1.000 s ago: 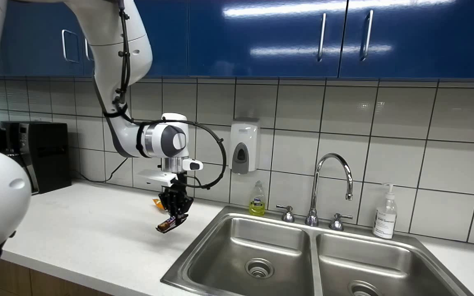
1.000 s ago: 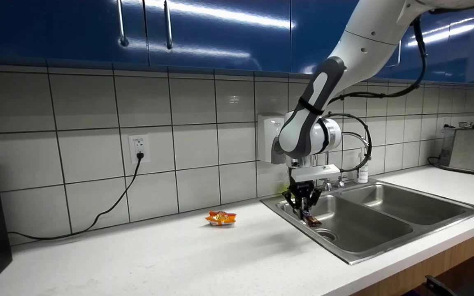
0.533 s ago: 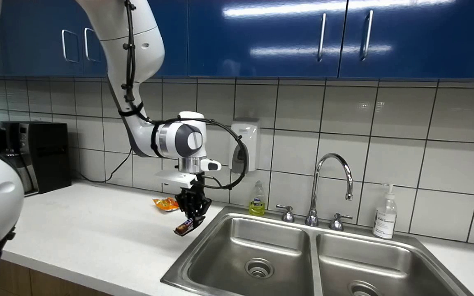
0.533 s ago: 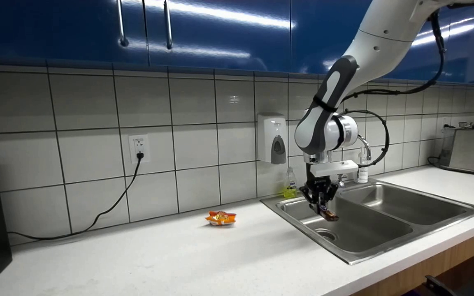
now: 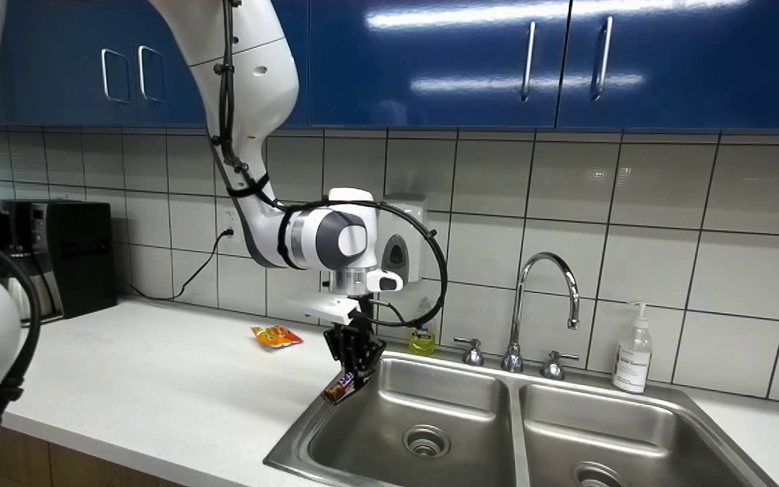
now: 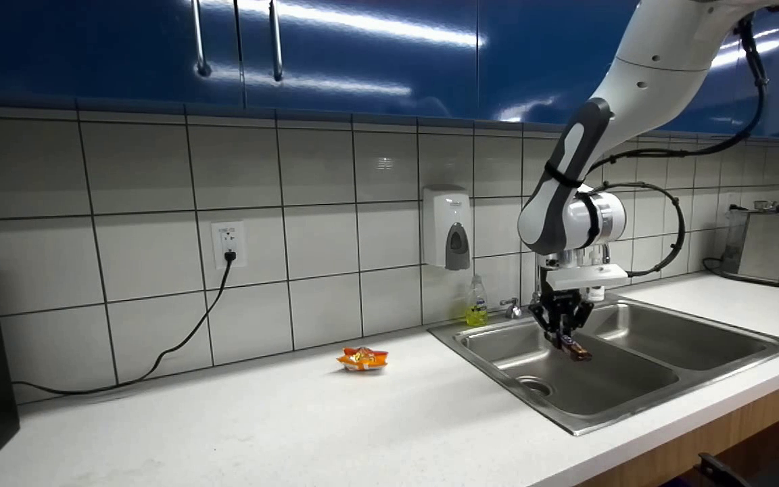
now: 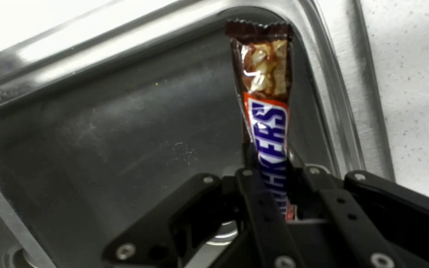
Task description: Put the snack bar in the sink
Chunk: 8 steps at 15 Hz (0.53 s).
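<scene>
One snack bar (image 7: 263, 74) is pinched by its long sides in the tool (image 7: 270, 163), which hugs it snugly, likely so it can't slip; one end pokes out. It hangs above the sink (image 5: 518, 423), close to one side and not in yet, maybe held high to miss the edge; the orange packet (image 6: 363, 359) lies on the surface (image 6: 261, 419), likely not needed.

The place seems to be a kitchen; whether it belongs to a home or an office, I cannot tell. This is shown by the double steel sink (image 5: 517, 419), set in a white countertop (image 6: 261, 419), the curved faucet (image 5: 516, 318), the tiled wall (image 5: 484, 250) with a white dispenser (image 6: 445, 226), and the blue cupboards (image 5: 430, 57) above.
</scene>
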Each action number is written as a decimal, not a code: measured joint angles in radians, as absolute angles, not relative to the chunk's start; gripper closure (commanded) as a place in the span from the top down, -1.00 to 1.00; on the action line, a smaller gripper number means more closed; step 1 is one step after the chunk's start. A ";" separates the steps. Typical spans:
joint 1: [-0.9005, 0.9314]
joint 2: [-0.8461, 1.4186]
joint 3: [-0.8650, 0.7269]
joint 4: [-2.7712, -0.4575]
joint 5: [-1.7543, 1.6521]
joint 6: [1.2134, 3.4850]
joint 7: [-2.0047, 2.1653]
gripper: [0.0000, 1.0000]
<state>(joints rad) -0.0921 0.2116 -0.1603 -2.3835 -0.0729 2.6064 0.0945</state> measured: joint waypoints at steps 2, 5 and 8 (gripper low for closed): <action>-0.109 0.217 -0.169 -2.385 -0.071 2.617 0.086 -0.90; -0.131 0.253 -0.170 -2.385 -0.049 2.653 0.058 -0.90; -0.144 0.320 -0.170 -2.375 -0.035 2.703 0.036 -0.90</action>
